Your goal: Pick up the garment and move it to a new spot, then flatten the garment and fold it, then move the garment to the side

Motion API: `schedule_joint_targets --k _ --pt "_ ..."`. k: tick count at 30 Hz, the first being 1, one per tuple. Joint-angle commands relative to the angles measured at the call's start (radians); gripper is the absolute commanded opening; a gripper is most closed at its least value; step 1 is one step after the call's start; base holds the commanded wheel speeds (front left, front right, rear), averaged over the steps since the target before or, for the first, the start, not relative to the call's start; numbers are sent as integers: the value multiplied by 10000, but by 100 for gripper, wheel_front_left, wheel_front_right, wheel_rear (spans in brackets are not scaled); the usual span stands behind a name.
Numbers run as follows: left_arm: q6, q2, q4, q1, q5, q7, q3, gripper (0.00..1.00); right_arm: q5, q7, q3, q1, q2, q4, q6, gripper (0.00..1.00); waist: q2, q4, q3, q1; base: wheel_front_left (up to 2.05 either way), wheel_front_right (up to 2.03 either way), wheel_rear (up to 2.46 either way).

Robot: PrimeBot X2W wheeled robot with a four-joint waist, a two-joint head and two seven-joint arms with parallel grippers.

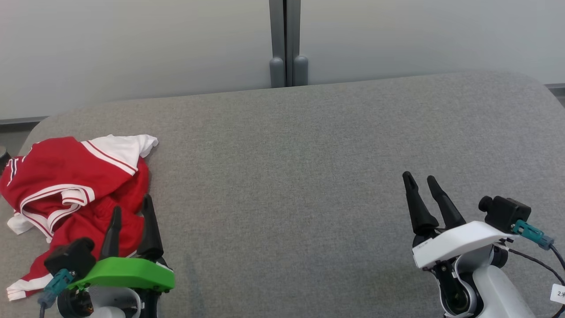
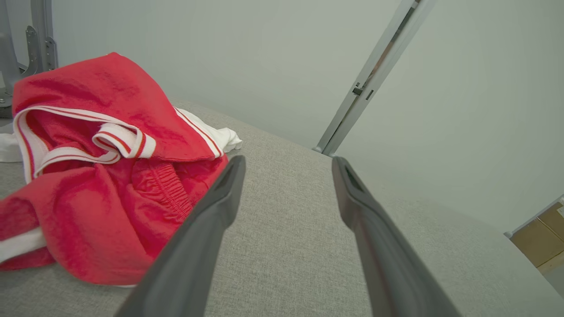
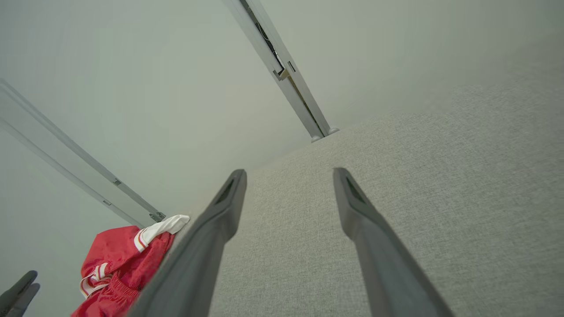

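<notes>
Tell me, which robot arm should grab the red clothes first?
Left. The left fingers, open, sit beside the crumpled red-and-white fabric garment on the grey cloth surface; the right fingers are far across it.

The head camera is looking down over the grey fabric-covered table (image 1: 309,145); both wrist cameras are looking low across it, sharing the crumpled red-and-white garment (image 2: 110,198).

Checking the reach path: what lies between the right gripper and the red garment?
Bare grey fabric surface from the right gripper to the left gripper at the edge of the garment, plain in the head view.
</notes>
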Motion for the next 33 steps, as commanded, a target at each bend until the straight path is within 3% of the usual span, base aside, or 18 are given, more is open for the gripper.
schedule_joint_targets --k 1,33 --pt "79 124 -75 46 293 -110 -40 100 -318 -126 -27 -220 23 -57 4 100 0 -6 -11 -1 0 0 0" --pt "107 64 -181 208 3053 -870 -261 100 -3080 -894 306 -333 6 261 5 100 0 28 -89 -1 0 0 0"
